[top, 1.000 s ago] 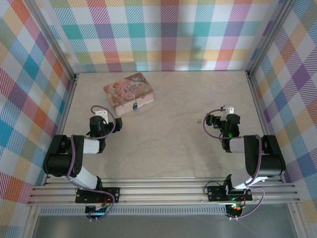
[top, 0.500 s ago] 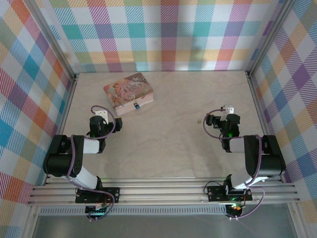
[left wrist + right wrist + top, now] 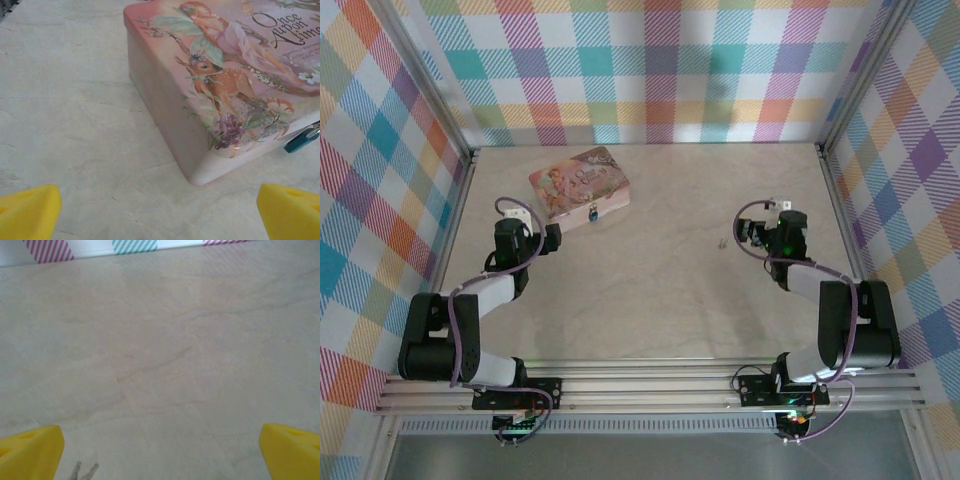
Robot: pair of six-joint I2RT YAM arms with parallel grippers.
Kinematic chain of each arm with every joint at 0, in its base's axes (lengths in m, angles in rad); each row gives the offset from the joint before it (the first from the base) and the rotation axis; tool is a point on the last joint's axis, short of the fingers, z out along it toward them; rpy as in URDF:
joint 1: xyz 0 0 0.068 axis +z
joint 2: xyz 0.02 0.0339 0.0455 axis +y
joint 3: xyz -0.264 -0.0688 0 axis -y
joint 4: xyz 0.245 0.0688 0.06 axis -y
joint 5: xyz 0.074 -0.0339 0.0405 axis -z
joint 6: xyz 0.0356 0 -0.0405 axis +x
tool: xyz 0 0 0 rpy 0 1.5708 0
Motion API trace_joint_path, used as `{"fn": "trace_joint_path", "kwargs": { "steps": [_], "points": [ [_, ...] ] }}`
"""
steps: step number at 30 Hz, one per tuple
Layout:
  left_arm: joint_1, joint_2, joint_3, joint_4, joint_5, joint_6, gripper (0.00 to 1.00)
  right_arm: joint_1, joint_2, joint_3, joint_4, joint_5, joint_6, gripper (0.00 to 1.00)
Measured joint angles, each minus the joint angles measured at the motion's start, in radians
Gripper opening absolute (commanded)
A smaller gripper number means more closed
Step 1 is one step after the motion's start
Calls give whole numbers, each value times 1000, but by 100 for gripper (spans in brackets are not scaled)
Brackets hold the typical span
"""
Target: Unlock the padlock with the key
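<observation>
The tiny blue padlock (image 3: 592,212) hangs on the front of the pink floral tin (image 3: 582,183). In the left wrist view the padlock (image 3: 302,141) peeks out at the right edge, below the tin's (image 3: 225,85) lid. My left gripper (image 3: 535,232) sits just short of the tin's near left corner, open, with its yellow fingertips (image 3: 27,212) wide apart and nothing between them. The thin metal key (image 3: 720,242) lies flat on the table. My right gripper (image 3: 765,222) is open just right of the key (image 3: 82,472), which shows beside the left fingertip (image 3: 30,452).
Checked walls (image 3: 650,70) enclose the pale marbled table (image 3: 660,300) on three sides, with metal rails at their feet. Bare surface lies between the tin and the key and in front of both grippers.
Both arms have raised their grippers a little. The left gripper is still near the tin's corner. The right gripper is still beside the key.
</observation>
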Motion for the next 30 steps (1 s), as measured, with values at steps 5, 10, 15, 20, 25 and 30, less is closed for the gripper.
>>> {"fn": "trace_joint_path", "kwargs": {
  "steps": [5,10,15,20,25,30],
  "points": [
    [8,-47,101,-198,-20,-105,100,0,-6,109,-171,0,67,100],
    [73,-10,299,-410,53,-258,99,0,22,257,-384,-2,159,99],
    [130,136,494,-542,222,-370,86,0,164,503,-591,-53,240,99],
    [141,312,663,-677,351,-420,72,3,263,575,-712,-124,296,91],
    [141,410,692,-752,448,-438,57,22,353,645,-828,-210,314,81],
    [141,427,694,-763,528,-434,38,93,420,764,-889,-247,308,79]
  ]
}}
